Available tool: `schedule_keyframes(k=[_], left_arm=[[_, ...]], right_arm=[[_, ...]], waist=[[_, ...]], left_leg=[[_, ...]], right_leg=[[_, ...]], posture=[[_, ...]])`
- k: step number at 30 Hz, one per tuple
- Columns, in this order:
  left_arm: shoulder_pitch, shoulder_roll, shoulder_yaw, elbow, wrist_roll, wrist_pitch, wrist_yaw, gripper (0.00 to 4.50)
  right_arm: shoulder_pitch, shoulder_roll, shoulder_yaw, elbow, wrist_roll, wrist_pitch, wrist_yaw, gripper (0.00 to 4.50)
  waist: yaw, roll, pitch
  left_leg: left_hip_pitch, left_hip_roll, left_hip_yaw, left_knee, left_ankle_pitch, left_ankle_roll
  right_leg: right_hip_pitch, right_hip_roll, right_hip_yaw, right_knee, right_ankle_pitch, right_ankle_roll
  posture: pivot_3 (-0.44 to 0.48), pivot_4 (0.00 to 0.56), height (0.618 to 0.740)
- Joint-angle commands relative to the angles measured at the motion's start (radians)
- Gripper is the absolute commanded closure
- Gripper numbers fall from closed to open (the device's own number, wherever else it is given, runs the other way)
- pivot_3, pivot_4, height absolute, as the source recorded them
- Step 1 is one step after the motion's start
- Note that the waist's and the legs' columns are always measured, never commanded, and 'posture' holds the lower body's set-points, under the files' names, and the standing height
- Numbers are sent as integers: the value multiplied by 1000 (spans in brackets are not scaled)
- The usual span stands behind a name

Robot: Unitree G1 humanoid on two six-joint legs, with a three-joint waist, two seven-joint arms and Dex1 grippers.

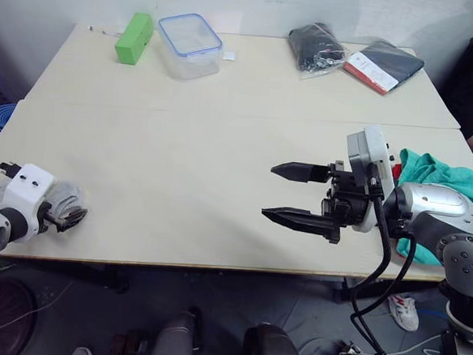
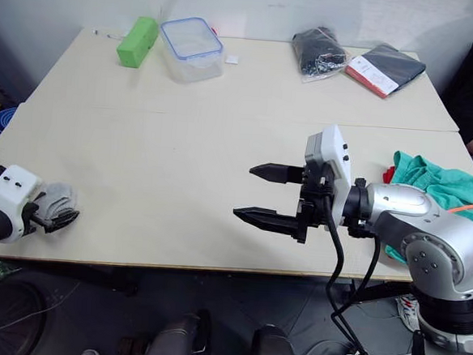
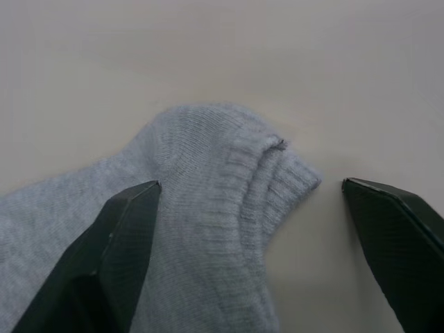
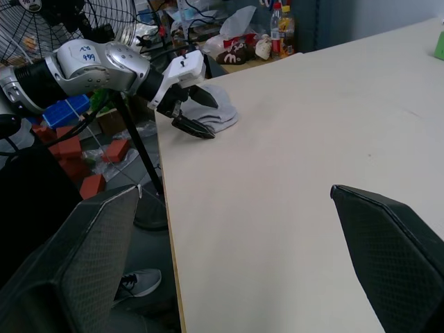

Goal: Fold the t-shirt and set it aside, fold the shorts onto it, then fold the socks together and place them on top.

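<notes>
The left hand [image 1: 70, 215] sits at the near left edge of the tabletop [image 1: 222, 144], its fingers spread apart around the grey socks [image 3: 208, 229] lying there. The right hand [image 1: 300, 197] hovers over the middle, fingers apart and holding nothing. The shorts [image 1: 439, 175] lie bunched at the right edge, a bit of the red t-shirt [image 1: 396, 169] peeking out beside them.

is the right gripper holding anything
No, the right gripper hangs open over bare table, nothing between its fingers.
</notes>
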Motion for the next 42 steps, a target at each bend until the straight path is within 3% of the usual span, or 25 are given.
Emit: schedule_keyframes(k=[1,8,12,17,21,27,34,35,42], left_arm=[[14,13,-10,34,19,46,2,1131],[3,1,-23,52,33,74,35,3318],[-41,-46,-49,-41,-21,108,32,4460],[-140,-140,-142,-238,-123,226,12,4460],[-305,-230,-311,-297,-136,331,44,4460],[-604,-472,-584,-143,-62,456,159,4460],[-759,-679,-644,26,-33,475,227,4460],[-766,-692,-634,27,-39,478,225,3931],[-820,-670,-507,-70,-133,589,167,1899]], right_arm=[[-7,-6,-11,-46,-1,-25,7,0],[14,-5,-17,-61,-15,-33,-6,0],[42,-9,-20,-75,-31,-40,-8,0],[58,-14,-10,-79,-50,-50,0,0],[83,-38,14,-89,-98,-72,29,0],[101,-31,28,-96,-126,-84,18,0],[141,-39,39,-107,-224,-98,-40,0],[146,-39,41,-104,-243,-102,-50,0],[188,-31,47,-108,-314,-112,-79,0]], waist=[[-1,0,0],[-5,0,0],[0,0,0],[20,0,0],[32,-2,0],[32,-3,-1],[32,-3,0],[31,-3,0],[29,-3,0]], left_leg=[[0,0,0,0,0,0],[1,0,0,0,0,0],[0,0,0,0,0,0],[0,-1,-1,1,1,-1],[-1,-1,-1,3,2,-2],[-2,-1,-1,6,3,-2],[-1,0,-2,7,4,-4],[-2,-1,-3,7,4,-3],[-2,0,-3,7,4,-4]], right_leg=[[0,0,0,0,0,0],[0,0,0,1,-1,-1],[0,0,0,1,-1,-1],[1,-1,-1,0,0,-1],[2,-1,-1,-1,0,0],[4,1,-1,-1,1,2],[5,2,-2,-2,1,2],[5,2,-2,-3,1,2],[6,2,-3,-4,1,2]], posture=[[0,150,740],[0,150,740],[0,150,740],[0,150,740],[0,150,740],[0,150,740],[0,150,740],[0,150,740],[0,150,740]])
